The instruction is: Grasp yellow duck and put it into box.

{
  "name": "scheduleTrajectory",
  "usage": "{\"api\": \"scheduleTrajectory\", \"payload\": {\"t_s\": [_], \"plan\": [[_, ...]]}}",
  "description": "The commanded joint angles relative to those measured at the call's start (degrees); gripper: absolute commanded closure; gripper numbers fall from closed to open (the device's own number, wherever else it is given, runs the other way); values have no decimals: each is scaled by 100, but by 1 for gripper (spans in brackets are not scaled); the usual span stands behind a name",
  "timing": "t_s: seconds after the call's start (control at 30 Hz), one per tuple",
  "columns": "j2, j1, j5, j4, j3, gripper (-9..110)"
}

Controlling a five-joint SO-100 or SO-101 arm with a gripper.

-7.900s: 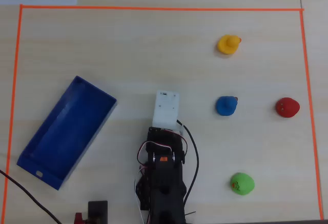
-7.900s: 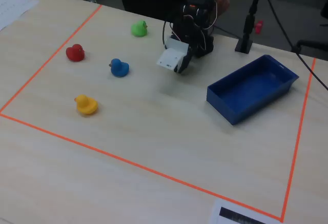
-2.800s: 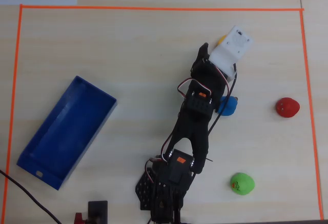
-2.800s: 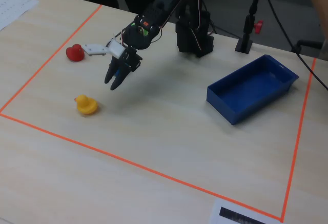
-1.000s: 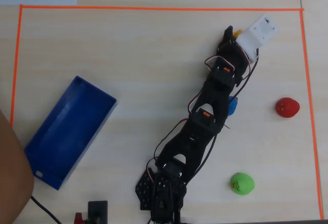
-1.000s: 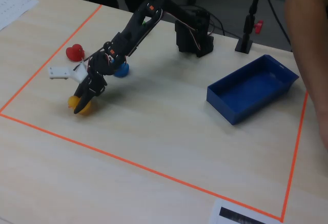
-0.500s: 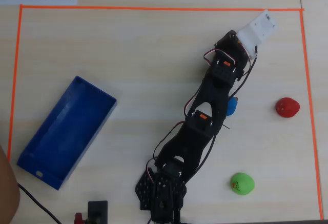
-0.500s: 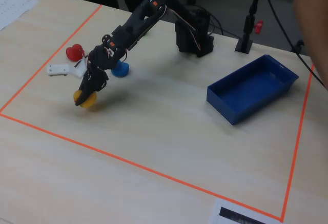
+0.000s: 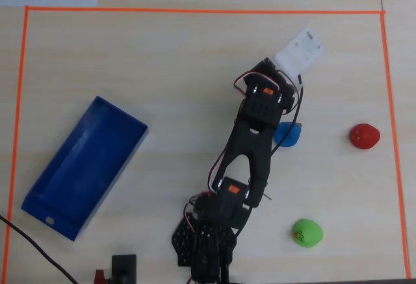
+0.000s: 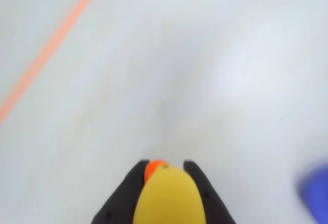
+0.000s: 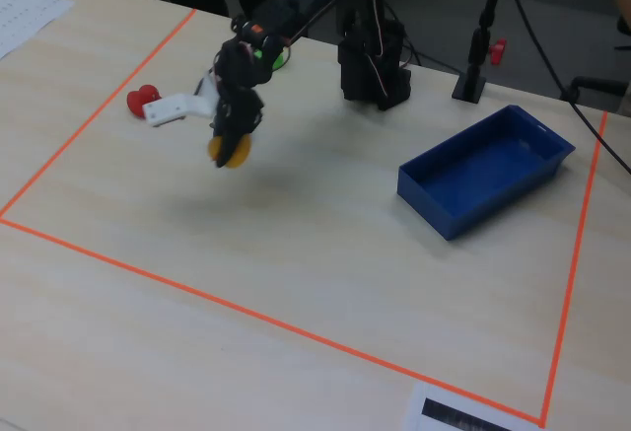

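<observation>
My gripper (image 10: 165,165) is shut on the yellow duck (image 10: 167,198); the black fingers stand on either side of its body and the orange beak points forward. In the fixed view the gripper (image 11: 235,141) holds the duck (image 11: 232,151) in the air above the table, left of centre. In the overhead view the duck is hidden under the black gripper. The box (image 9: 84,167) is a blue tray at the left, far from the gripper; in the fixed view it (image 11: 483,170) lies at the right.
A blue toy (image 9: 288,133) lies beside the arm, a red toy (image 9: 364,136) at the right and a green toy (image 9: 307,232) at the lower right. Orange tape (image 9: 195,10) frames the work area. The arm base (image 11: 373,61) stands at the back.
</observation>
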Motion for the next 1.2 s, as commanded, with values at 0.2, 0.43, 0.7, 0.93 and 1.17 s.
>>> {"api": "scheduleTrajectory", "payload": {"t_s": [0.2, 0.43, 0.7, 0.93, 1.17], "plan": [[4184, -1239, -501, 1195, 3375, 101], [5484, -3261, -343, 2883, 3683, 101], [5133, -5889, 510, 3401, 2276, 101], [3050, -7102, 1222, 3437, -123, 101], [1125, -7453, 1600, 3454, -1714, 101]]}}
